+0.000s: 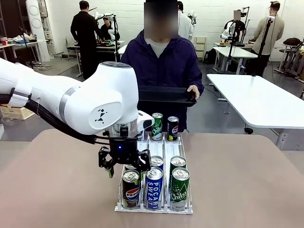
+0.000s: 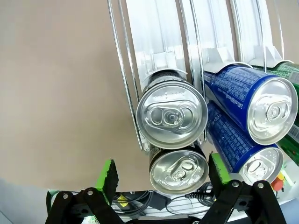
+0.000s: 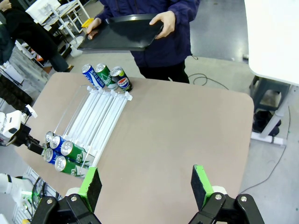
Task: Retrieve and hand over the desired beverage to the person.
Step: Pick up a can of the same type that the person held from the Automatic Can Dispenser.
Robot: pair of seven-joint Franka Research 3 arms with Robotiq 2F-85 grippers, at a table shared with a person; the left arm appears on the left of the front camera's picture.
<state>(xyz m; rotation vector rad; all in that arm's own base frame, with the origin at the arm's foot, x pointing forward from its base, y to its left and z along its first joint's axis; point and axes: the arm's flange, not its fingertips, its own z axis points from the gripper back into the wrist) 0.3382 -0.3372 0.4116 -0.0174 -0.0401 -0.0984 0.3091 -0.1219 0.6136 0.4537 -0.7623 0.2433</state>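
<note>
Cans stand upright in a three-lane wire rack [image 1: 154, 209] at the lower middle of the front view. The left gripper [image 1: 126, 169] hangs directly over the rack's left lane, fingers spread wide and holding nothing. Straight below it is the front Pepsi can [image 1: 130, 187]. A Pocari Sweat can [image 1: 154, 187] and a green can [image 1: 179, 187] stand just beside it, toward the right of the frame.

The pictures do not tell which drink is wanted, but judging by the gripper's place, the Pepsi lane is the target. The can's long axis runs up and down, roughly in line with the fingers. The next move therefore looks like a plain descent until the pads straddle its wall. The left arm is far nearer to the rack than the right one.

The left wrist view adds what the front view hides: two silver lids in that lane, one behind the other. The green pads [image 2: 110, 175] sit to either side of the lower lid [image 2: 180, 170].

The right wrist view looks down from high above and shows the right gripper [image 3: 146, 186], also spread and empty. At the top of that frame the person [image 3: 159, 42] holds a black tray [image 3: 121, 32] beyond the far end of the worktop [image 3: 187, 130].
</note>
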